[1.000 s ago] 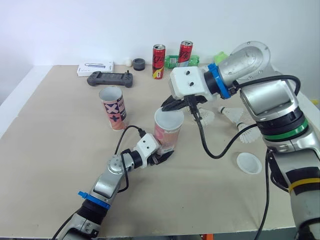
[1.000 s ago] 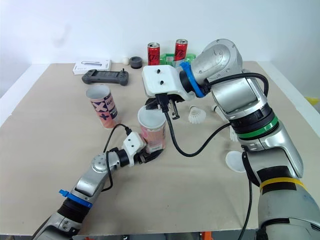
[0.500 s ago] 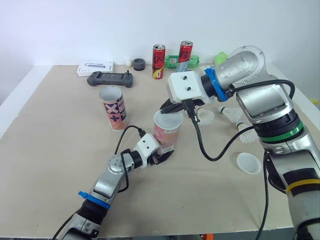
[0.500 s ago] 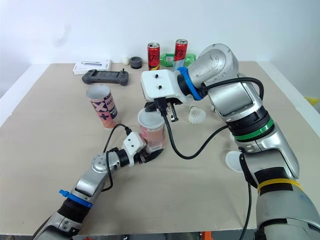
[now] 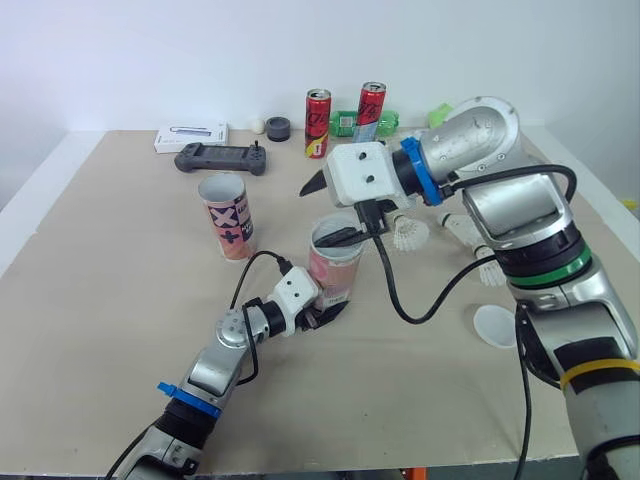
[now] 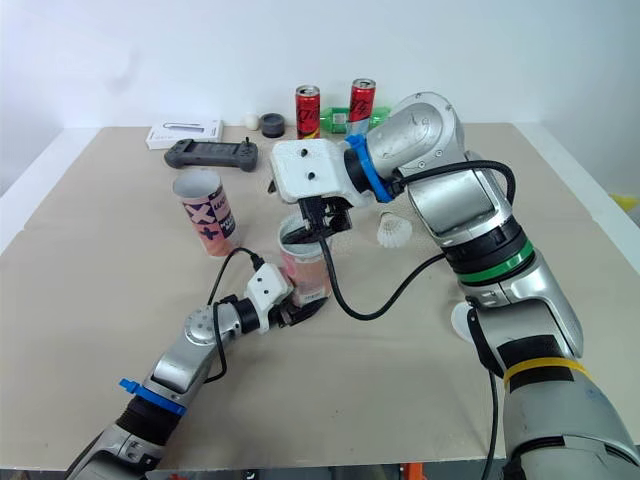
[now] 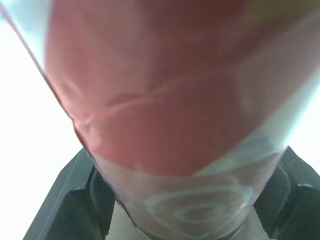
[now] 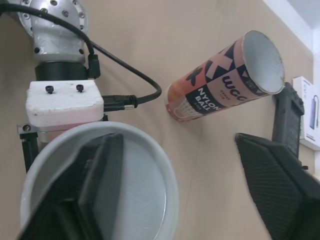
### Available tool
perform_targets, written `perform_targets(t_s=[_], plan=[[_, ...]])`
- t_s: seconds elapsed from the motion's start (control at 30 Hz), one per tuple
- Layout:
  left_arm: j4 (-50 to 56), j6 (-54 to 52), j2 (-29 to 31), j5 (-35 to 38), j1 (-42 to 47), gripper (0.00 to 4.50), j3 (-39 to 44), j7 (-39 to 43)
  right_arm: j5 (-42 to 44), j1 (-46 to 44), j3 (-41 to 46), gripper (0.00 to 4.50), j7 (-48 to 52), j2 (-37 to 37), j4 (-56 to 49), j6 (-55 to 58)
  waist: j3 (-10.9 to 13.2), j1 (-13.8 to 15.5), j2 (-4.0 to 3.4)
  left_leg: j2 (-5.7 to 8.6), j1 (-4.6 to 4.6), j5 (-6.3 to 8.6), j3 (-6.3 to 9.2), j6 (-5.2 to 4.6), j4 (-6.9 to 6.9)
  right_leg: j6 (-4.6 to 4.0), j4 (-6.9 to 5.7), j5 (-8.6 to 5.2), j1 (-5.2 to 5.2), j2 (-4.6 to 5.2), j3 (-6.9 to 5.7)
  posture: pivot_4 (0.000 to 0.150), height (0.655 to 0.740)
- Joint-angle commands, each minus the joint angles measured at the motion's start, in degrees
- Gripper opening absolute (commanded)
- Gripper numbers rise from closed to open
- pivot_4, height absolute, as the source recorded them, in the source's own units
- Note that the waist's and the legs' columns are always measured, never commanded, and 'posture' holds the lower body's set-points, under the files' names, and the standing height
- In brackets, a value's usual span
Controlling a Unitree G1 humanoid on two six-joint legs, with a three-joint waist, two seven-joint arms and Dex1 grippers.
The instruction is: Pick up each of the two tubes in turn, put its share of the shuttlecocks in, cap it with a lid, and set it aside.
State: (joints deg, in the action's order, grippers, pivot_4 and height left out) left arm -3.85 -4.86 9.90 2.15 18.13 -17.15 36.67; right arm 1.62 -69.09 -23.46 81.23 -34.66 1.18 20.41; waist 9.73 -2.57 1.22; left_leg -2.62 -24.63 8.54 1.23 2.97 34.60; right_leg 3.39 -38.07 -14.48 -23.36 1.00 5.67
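Two tubes uncapped. Pink tube (image 5: 333,262) stands mid-worktop (image 5: 100,280), my left claw (image 5: 318,312) pinching its base, right claw (image 5: 322,210) spread, empty, at its mouth. Second tube (image 5: 226,215) stands apart. Shuttlecocks (image 5: 408,235) and lid (image 5: 497,325) lie loose; most work left.

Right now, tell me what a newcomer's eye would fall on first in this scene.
The pink tube stands mid-table, its base clamped by the left gripper. The right gripper is spread open over its mouth, one finger dipping inside. Next come the patterned tube, upright and uncapped to its left, and the loose shuttlecocks and white lid lying to its right.
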Motion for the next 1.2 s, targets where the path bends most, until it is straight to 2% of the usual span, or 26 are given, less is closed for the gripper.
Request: perform_targets(t_s=[0.03, 0.1, 0.13, 0.2, 0.33, 0.37, 0.4, 0.43, 0.9, 1.2], plan=[[-0.52, 0.15, -0.45, -0.32, 0.20, 3.20, -0.98, 0.13, 2.23, -4.22, 4.40, 3.69, -0.17, -0.46, 0.00, 1.49, 0.01, 0.01, -0.01, 0.00, -0.01, 0.00, -0.01, 0.00, 0.00, -0.01, 0.00, 0.01, -0.01, 0.00, 0.00, 0.150, 0.7400], [-0.58, 0.16, -0.47, -0.29, 0.23, 3.20, -1.00, 0.17, 2.94, -4.77, 4.88, 3.69, 0.31, -1.16, 0.10, 2.04, 0.01, 0.02, -0.01, 0.00, -0.02, 0.00, -0.01, 0.00, 0.00, 0.00, 0.00, 0.01, -0.01, 0.01, 0.00, 0.150, 0.7400], [-0.60, 0.18, -0.48, -0.29, 0.25, 3.20, -1.00, 0.20, 3.25, -4.92, 5.04, 3.31, 0.61, -1.53, 0.08, 2.36, 0.00, 0.02, 0.00, 0.00, -0.01, 0.00, -0.01, 0.00, 0.00, 0.01, 0.00, -0.01, -0.01, 0.01, 0.00, 0.150, 0.7400], [-0.62, 0.21, -0.49, -0.29, 0.29, 3.20, -1.03, 0.24, 3.77, -4.88, 5.13, 2.92, 1.55, -2.49, -0.13, 3.11, 0.00, 0.04, 0.00, 0.00, -0.01, 0.00, 0.00, 0.00, 0.00, 0.00, 0.01, -0.03, 0.00, 0.01, -0.01, 0.150, 0.7400], [-0.67, 0.28, -0.57, -0.30, 0.43, 3.20, -1.10, 0.29, 4.59, -3.30, 4.78, 1.03, 3.09, -4.35, -1.34, 4.25, 0.00, -0.01, 0.00, 0.00, -0.02, 0.00, -0.01, 0.00, -0.01, -0.15, 0.01, -0.11, -0.02, 0.01, 0.00, 0.150, 0.7400], [-0.62, 0.24, -0.60, -0.27, 0.47, 3.20, -1.11, 0.30, 4.87, -2.32, 4.34, 0.78, 3.72, -4.96, -2.32, 5.02, 0.00, 0.00, 0.00, 0.00, -0.01, 0.00, 0.00, 0.00, -0.01, -0.16, 0.00, -0.11, -0.02, 0.00, 0.00, 0.150, 0.7400], [-0.59, 0.22, -0.62, -0.25, 0.52, 3.20, -1.11, 0.30, 5.10, -1.57, 4.01, 0.18, 4.11, -5.35, -3.06, 5.52, 0.00, 0.02, 0.00, 0.00, -0.02, 0.00, 0.00, 0.00, -0.01, -0.16, 0.01, -0.12, -0.02, 0.00, 0.00, 0.150, 0.7400], [-0.61, 0.22, -0.62, -0.22, 0.59, 3.20, -1.09, 0.32, 5.16, -0.92, 3.75, 0.08, 4.28, -5.56, -3.64, 5.87, 0.00, 0.01, 0.00, 0.00, -0.02, 0.00, 0.01, 0.00, -0.01, -0.15, 0.01, -0.12, -0.01, 0.01, 0.00, 0.150, 0.7400], [-0.65, 0.32, -0.56, -0.05, 0.85, 3.20, -1.22, 0.50, 5.45, 2.44, 1.81, 0.08, 3.92, -3.22, -4.17, 6.89, 0.01, -0.02, -0.01, 0.00, -0.02, 0.00, 0.00, 0.00, -0.01, 0.00, 0.00, -0.04, -0.02, 0.00, 0.00, 0.150, 0.7400], [-0.78, 0.38, -0.71, -0.01, 1.14, 3.20, -1.24, 0.39, 5.84, 4.62, 1.22, 0.08, 1.98, -0.29, -1.36, 6.83, 0.00, -0.04, -0.01, 0.00, -0.01, 0.00, 0.02, 0.00, -0.01, 0.00, 0.00, -0.02, -0.01, -0.01, -0.01, 0.150, 0.7400]])
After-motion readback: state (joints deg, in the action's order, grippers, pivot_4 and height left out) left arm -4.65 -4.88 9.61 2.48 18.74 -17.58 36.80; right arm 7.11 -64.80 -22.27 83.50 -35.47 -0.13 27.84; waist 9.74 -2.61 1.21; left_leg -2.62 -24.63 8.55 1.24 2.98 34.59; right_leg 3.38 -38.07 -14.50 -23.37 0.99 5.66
